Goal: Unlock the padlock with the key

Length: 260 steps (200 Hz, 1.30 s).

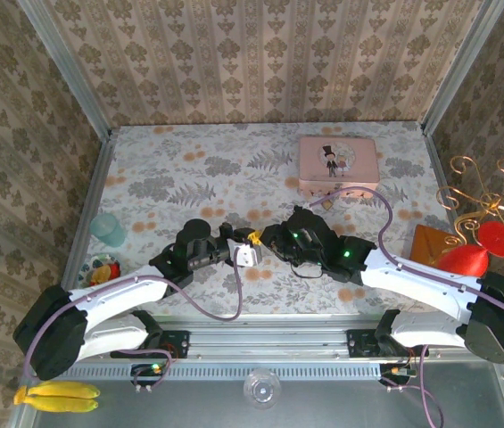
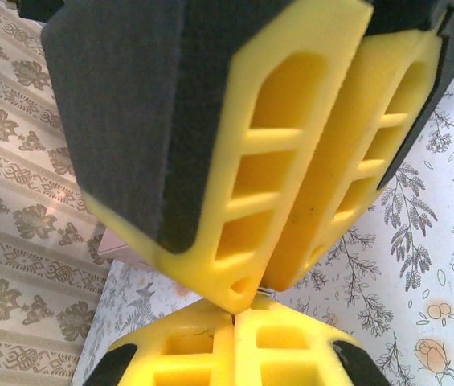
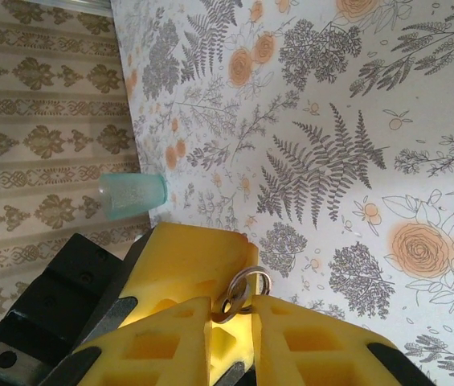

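Observation:
The two grippers meet tip to tip over the middle of the table. My right gripper [image 3: 231,309] [image 1: 268,237] is part open around the key [image 3: 233,301], a small metal key with a silvery split ring [image 3: 251,281] sticking up past the yellow fingertips. My left gripper [image 2: 247,315] [image 1: 250,239] has its yellow fingers pressed together, and they hold the key. In the left wrist view the right gripper's fingers [image 2: 291,161] loom just above, with a sliver of silvery metal [image 2: 263,289] at the point where they meet. The padlock is hidden.
A pink tin [image 1: 338,164] stands at the back right. A teal cup [image 1: 108,229] [image 3: 132,195] is by the left wall, with a small fruit toy [image 1: 104,267] near it. Red objects [image 1: 466,259], an orange block [image 1: 434,242] and a gold wire stand [image 1: 483,192] crowd the right edge.

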{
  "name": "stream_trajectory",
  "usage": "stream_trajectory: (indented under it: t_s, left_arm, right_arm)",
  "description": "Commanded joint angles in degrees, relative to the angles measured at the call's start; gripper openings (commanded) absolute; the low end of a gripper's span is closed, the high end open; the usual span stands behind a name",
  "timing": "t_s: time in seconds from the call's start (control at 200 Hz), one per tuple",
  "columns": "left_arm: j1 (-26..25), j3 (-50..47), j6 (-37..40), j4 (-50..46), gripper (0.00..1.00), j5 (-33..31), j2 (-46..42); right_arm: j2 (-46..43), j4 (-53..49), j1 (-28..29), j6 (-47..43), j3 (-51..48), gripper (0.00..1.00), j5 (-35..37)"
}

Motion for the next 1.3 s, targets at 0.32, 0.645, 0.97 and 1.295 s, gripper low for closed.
stream_trajectory:
  t_s: [0.32, 0.645, 0.97, 1.295]
  left_arm:
    - [-0.63, -1.06, 1.49, 1.76, 0.0, 1.97, -0.64]
    - [-1.52, -1.19, 2.13, 1.8, 0.0, 2.48, -0.46]
    - [-1.97, -1.28, 2.38, 2.38, 0.0, 2.24, -0.29]
    - [-2.04, -1.82, 0.74, 5.39, 0.11, 0.85, 0.5]
  right_arm:
    - [-1.3, -1.0, -0.54, 1.51, -1.41, 0.24, 2.53]
    - [-1.19, -1.24, -0.85, 1.34, -1.41, 0.17, 2.56]
    - [-1.06, -1.37, -0.78, 1.25, -1.41, 0.1, 2.45]
    - [-1.28, -2.14, -0.79, 0.24, -1.03, 0.01, 2.79]
